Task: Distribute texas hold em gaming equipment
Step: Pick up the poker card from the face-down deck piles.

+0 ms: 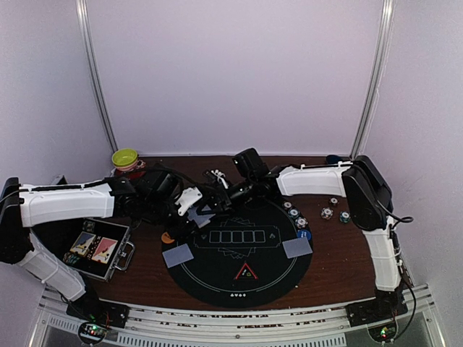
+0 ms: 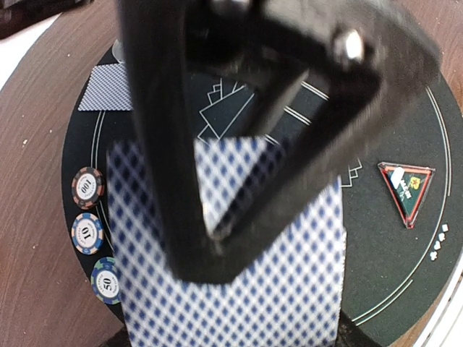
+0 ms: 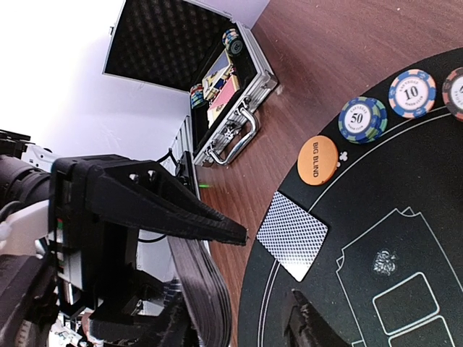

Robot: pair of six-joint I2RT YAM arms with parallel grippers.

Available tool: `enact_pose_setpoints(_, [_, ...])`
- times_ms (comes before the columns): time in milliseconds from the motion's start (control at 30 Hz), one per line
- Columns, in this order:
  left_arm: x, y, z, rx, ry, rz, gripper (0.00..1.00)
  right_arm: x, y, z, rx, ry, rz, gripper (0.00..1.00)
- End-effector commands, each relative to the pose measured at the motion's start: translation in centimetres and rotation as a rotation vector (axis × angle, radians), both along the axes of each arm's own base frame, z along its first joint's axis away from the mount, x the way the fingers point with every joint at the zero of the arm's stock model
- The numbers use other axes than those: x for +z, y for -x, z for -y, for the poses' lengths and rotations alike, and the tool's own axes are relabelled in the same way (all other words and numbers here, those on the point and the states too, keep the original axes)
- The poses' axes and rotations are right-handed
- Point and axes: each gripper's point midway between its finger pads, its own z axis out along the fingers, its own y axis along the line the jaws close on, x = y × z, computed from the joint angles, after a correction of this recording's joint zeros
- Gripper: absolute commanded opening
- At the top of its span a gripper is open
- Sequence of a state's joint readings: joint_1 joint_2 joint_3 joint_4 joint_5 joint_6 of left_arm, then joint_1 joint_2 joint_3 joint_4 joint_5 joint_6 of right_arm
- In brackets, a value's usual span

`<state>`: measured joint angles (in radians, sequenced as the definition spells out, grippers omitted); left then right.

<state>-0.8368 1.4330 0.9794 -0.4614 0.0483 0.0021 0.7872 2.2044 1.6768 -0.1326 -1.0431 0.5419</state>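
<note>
- The left claw [image 2: 217,242] is held wide, gripping the deck [image 2: 275,289] by its sides. The right claw's dark fingers [image 2: 155,144] narrow to a point over the top card's blue-diamond back.
- The deck hangs over the far part of the round black mat [image 1: 217,278], left of its middle.
- The right claw [image 1: 233,194] extends from the right and sits just beside the left claw, over the mat's far edge.
- The right claw is open. Its wrist view shows two fingertips apart [image 3: 307,327], but the top view is too dark there.
- The left card [image 1: 178,255] lies face down on the mat's left side. The right card [image 1: 297,248] lies face down on its right side.
- The orange button [image 3: 317,160], marked BIG BLIND, straddles the mat's left rim, just far of the left card.
- The left chips [image 3: 362,119] run along the rim beyond the button: a 50, a 10 and one cut off by the frame.
- The right chips [image 1: 294,212], three in a row, sit on the mat's far-right rim.
- The blue button [image 1: 304,234] lies between the right chips and the right card.
- Three loose chips [image 1: 327,213] lie on the table [image 1: 340,260], right of the mat.
- The red triangle [image 1: 246,272] lies flat at the mat's near middle.
- An open case [image 1: 101,248] sits at the table's left, near the mat.
- A bowl [image 1: 125,157] stands at the far left.
</note>
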Motion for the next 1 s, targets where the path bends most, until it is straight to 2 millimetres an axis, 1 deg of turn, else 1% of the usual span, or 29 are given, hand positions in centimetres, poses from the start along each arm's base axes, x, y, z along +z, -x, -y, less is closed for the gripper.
enact_pose_setpoints(0, [1.9, -0.6, 1.2, -0.020, 0.070, 0.051, 0.63, 0.2, -2.1, 2.1, -0.082, 0.052, 0.034, 0.42])
enact_pose_setpoints(100, [1.8, -0.6, 1.2, -0.021, 0.067, 0.049, 0.63, 1.3, -1.2, 1.9, -0.044, 0.014, 0.013, 0.43])
enact_pose_setpoints(200, [1.7, -0.6, 1.2, -0.020, 0.066, 0.048, 0.64, 3.1, 0.2, 1.6, 0.007, -0.054, -0.024, 0.45])
enact_pose_setpoints(267, [1.7, -0.6, 1.2, -0.020, 0.065, 0.048, 0.64, 4.1, 0.6, 1.5, 0.020, -0.083, -0.031, 0.45])
enact_pose_setpoints(367, [1.6, -0.7, 1.2, -0.019, 0.061, 0.045, 0.64, 4.9, 0.8, 1.7, 0.029, -0.098, -0.027, 0.42])
enact_pose_setpoints(567, [1.5, -0.7, 1.2, -0.020, 0.060, 0.045, 0.64, 5.6, 0.7, 2.2, 0.032, -0.109, -0.033, 0.32])
enact_pose_setpoints(733, [1.5, -0.7, 1.2, -0.019, 0.060, 0.045, 0.64, 5.3, 0.7, 2.3, 0.029, -0.104, -0.038, 0.17])
enact_pose_setpoints(833, [1.5, -0.7, 1.2, -0.019, 0.059, 0.044, 0.64, 5.0, 0.2, 2.5, 0.011, -0.093, -0.037, 0.02])
enact_pose_setpoints(867, [1.5, -0.7, 1.2, -0.020, 0.059, 0.044, 0.64, 4.9, 0.0, 2.6, 0.005, -0.091, -0.037, 0.00])
enact_pose_setpoints(967, [1.4, -0.7, 1.2, -0.020, 0.058, 0.044, 0.64, 4.8, -0.9, 3.3, -0.023, -0.083, -0.035, 0.00])
